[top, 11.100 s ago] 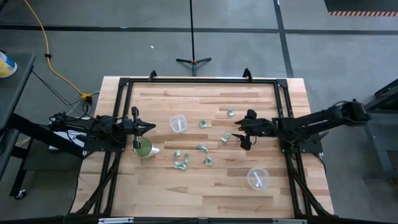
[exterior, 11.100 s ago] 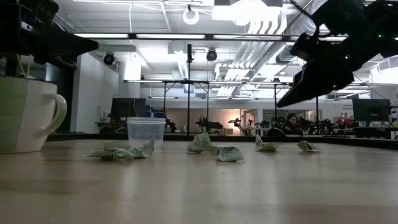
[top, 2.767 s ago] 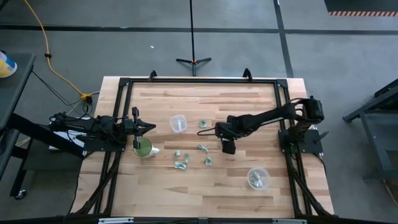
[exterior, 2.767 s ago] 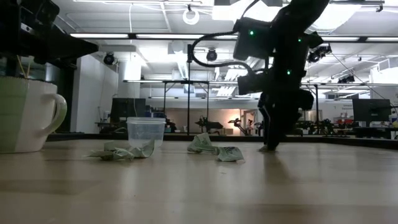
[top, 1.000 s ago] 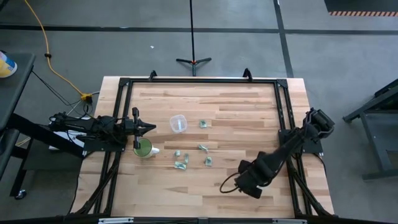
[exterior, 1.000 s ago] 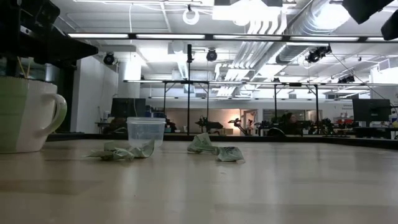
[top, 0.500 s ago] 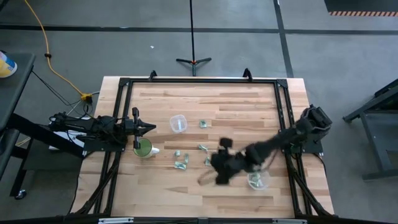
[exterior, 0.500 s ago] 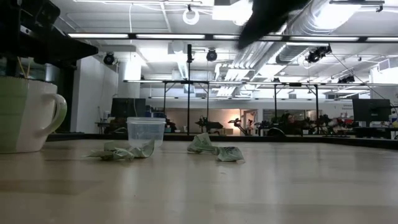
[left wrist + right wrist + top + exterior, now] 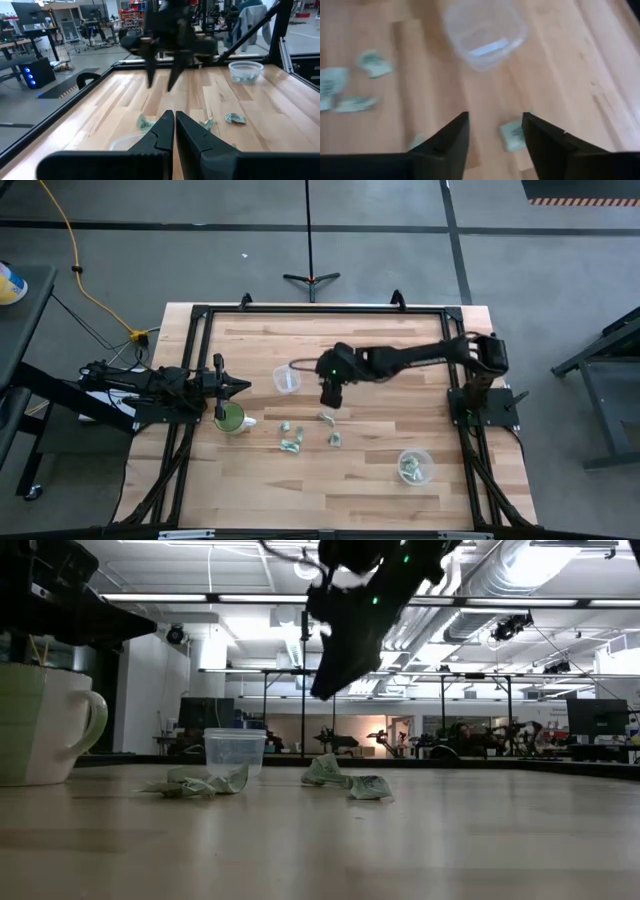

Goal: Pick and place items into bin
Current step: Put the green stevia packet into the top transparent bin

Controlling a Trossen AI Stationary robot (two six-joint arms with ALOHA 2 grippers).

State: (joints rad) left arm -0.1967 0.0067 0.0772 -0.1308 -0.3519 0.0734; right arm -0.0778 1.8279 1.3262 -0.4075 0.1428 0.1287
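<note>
Right gripper [image 9: 331, 395] hangs above the table's [image 9: 400, 340] middle, toward the far edge, fingers spread wide and holding nothing. One item [image 9: 511, 135] lies on the wood nearly between its fingertips in the right wrist view, with the empty tub [image 9: 287, 378] just beyond.

Your step, as I read it: come straight down over that piece, straddle it, close only at the wood. Keep clear of the tub.

Other items [image 9: 291, 445] sit toward the near edge. The bin [image 9: 413, 466], near the near right corner, already holds some.

Left gripper [image 9: 219, 413], fingers pressed together, waits over the green cup [image 9: 231, 419] by the left edge.
</note>
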